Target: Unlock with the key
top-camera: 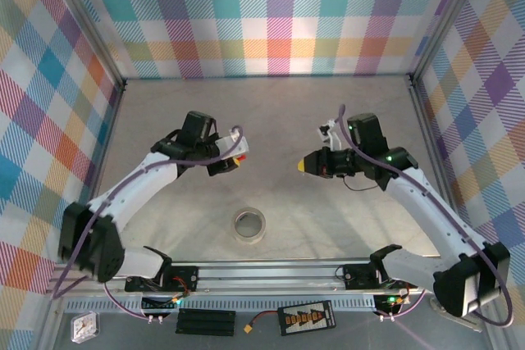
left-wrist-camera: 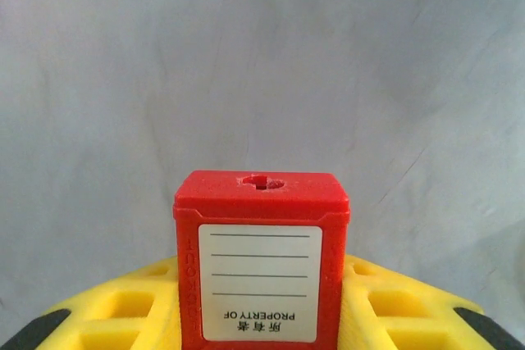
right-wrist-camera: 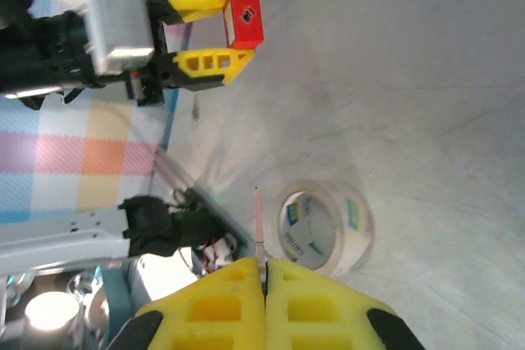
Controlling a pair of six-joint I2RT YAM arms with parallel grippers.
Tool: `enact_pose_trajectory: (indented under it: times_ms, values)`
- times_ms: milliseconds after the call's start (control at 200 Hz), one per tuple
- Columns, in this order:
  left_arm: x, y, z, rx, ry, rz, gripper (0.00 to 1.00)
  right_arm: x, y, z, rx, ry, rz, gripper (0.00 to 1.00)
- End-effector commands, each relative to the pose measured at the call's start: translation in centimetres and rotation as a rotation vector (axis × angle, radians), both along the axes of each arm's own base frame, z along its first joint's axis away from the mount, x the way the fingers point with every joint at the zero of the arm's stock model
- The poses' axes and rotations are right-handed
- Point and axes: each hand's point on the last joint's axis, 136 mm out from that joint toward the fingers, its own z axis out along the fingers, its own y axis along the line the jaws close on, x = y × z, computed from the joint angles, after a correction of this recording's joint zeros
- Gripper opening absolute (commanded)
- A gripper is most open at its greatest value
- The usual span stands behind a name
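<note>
My left gripper point(top-camera: 230, 161) is up off the table at centre-left, jaws partway closed w/ the red padlock point(top-camera: 239, 161) pinched between the yellow fingers. From the top cam the lock is just a red speck. My left wrist cam gives the detail: padlock point(left-wrist-camera: 261, 260) w/ a white lined label reading "PROPERTY OF" upside down, and the keyhole point(left-wrist-camera: 262, 182) on its far end face. A clear tape roll point(top-camera: 249, 225) lies flat on the table near the front rail, btwn my arms. My right gripper point(top-camera: 305, 165) is at centre-right, tips pointing at the left one, well apart. My right wrist cam shows its fingers point(right-wrist-camera: 221, 301) shut tight on the key point(right-wrist-camera: 257, 219), thin blade sticking out. That cam also shows the padlock point(right-wrist-camera: 245, 15) across the gap. The table point(top-camera: 271, 112) is plain grey, w/ plaid walls point(top-camera: 279, 14) on three sides.
</note>
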Motion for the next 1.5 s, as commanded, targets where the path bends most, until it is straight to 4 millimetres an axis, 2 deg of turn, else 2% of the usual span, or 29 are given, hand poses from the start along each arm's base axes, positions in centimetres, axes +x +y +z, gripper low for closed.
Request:
enact_pose_trajectory:
  times_ms: [0,70,210,370,765,1495]
  values:
    - [-3.6,-2.7,1.6,-0.015,-0.073,-0.142,0.09,-2.2,1.2,1.2,0.022,0.011,0.145,0.0]
    - [-5.7,-3.9,2.0,0.02,-0.129,-0.232,0.06,-2.4,1.4,1.7,0.034,0.009,0.164,0.0]
    - [-8.3,-5.6,3.4,0.012,-0.181,-0.318,0.02,-3.1,1.8,1.6,0.04,0.04,0.189,0.0]
    - [-9.8,-7.0,3.8,0.024,-0.207,-0.367,0.0,-3.6,2.0,0.5,0.0,0.06,0.191,0.0]
    - [-10.0,-8.1,4.4,-0.038,-0.138,-0.348,0.0,-4.9,2.5,0.2,0.047,0.067,0.203,0.0]
    - [-10.1,-9.0,4.7,-0.057,-0.14,-0.36,0.0,-4.0,3.3,-1.1,0.068,0.108,0.186,0.0]
